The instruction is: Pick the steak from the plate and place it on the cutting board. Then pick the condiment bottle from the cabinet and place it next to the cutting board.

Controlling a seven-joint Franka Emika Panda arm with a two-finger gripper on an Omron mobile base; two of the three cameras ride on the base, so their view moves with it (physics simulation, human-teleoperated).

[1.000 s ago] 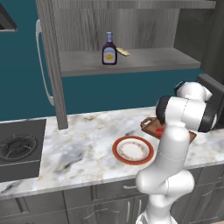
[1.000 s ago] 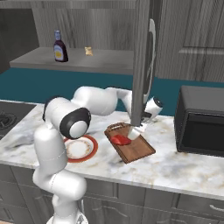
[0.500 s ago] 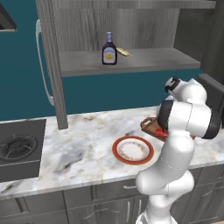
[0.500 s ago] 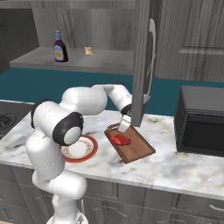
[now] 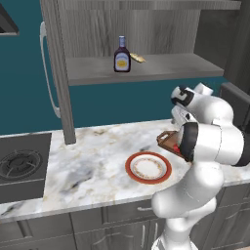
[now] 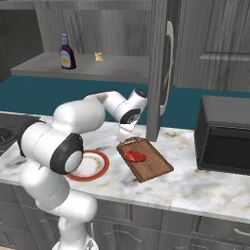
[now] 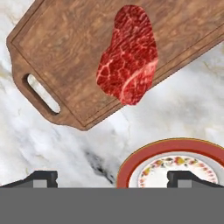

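Note:
The steak (image 7: 128, 57) lies flat on the cutting board (image 7: 65, 48), apart from my fingers; from the right base it shows as a red slab (image 6: 135, 156) on the board (image 6: 151, 166). My gripper (image 7: 113, 179) is open and holds nothing. It hovers above the counter between the board's handle end and the plate (image 7: 175, 164); from the right base the gripper (image 6: 123, 133) points down. The plate (image 5: 148, 167) holds nothing. The condiment bottle (image 5: 122, 54) stands upright on the shelf of the cabinet (image 5: 56, 73), well above and left of my hand.
A small yellowish-tan item (image 5: 138, 59) lies just right of the bottle. A black microwave (image 6: 224, 134) stands right of the board. A stove burner (image 5: 19, 166) sits at the counter's left end. The tall cabinet panel with its white handle (image 6: 168, 63) rises behind the board.
My hand has drawn back from the steak, moving left toward the board's handle end. The steak stays where it lay on the board.

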